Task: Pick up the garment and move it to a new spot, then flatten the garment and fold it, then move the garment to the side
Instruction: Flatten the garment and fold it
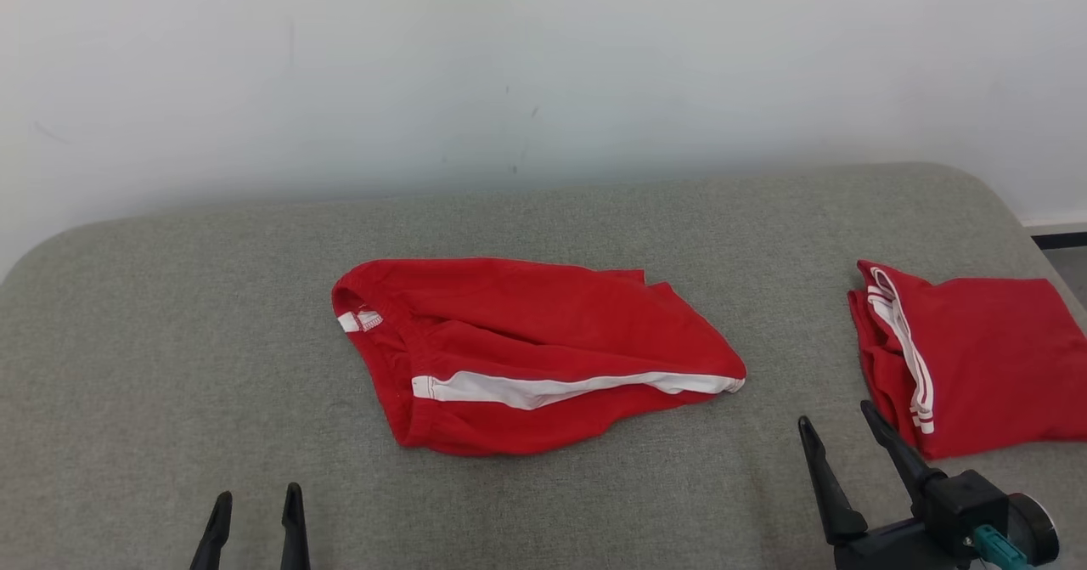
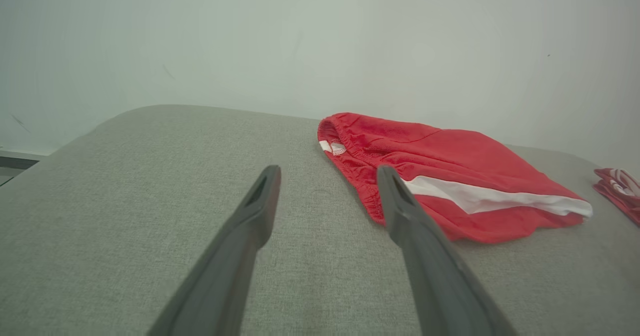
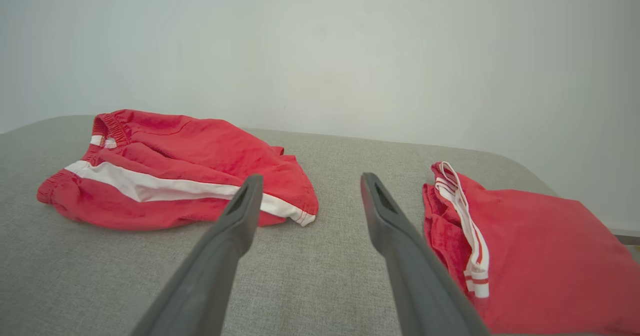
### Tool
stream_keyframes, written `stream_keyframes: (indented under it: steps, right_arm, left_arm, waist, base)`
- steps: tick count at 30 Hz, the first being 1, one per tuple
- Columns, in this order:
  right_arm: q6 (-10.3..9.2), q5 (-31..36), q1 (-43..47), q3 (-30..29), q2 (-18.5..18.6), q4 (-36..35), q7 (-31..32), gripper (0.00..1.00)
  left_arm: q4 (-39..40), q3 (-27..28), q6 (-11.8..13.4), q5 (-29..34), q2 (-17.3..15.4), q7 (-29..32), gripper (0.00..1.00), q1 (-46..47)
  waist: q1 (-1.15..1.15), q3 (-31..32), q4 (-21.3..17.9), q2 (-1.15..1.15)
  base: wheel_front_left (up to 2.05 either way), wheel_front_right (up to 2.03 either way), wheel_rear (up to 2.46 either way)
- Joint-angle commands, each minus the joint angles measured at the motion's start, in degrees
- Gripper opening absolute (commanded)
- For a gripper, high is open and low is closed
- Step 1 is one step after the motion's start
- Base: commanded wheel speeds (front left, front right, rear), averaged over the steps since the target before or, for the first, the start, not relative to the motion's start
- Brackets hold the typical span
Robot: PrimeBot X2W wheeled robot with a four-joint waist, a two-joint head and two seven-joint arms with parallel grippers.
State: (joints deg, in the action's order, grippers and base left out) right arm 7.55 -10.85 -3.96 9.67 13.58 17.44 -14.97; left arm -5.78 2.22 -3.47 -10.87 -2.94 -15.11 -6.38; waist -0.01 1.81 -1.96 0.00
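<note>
Rumpled red fabric shorts (image 1: 526,349) with white side stripe lay mid grey cloth-covered surface (image 1: 170,341), waistband toward left. At right edge, well apart: folded red white-striped garment (image 1: 985,358). Both released, empty: left end effector (image 1: 259,492) hovered front-left, right end effector (image 1: 836,414) just beside folded piece.

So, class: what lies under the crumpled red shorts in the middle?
The red shorts rest on the grey padded surface, visible all around them. The patch directly beneath, and the shorts' underside, are covered, so nothing there can be seen.
</note>
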Motion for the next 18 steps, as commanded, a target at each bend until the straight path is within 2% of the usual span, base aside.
stream_keyframes:
  steps: [1,18]
  right_arm:
    - [-0.15,0.38,-0.09,-0.1,0.3,-0.81,-0.22,1.0]
    - [-0.15,0.3,0.94,-2.35,-0.85,-1.62,-0.25,1.0]
  left_arm:
    - [-0.17,-0.03,0.42,-1.07,0.03,0.0,1.0,-0.76]
    - [0.09,-1.73,1.14,-0.84,0.05,-0.01,1.0,0.65]
  waist:
    - [0.01,0.04,0.18,0.0]
    - [0.01,-0.81,0.04,0.0]
  base:
    - [0.0,0.0,0.0]
    - [0.0,0.0,0.0]
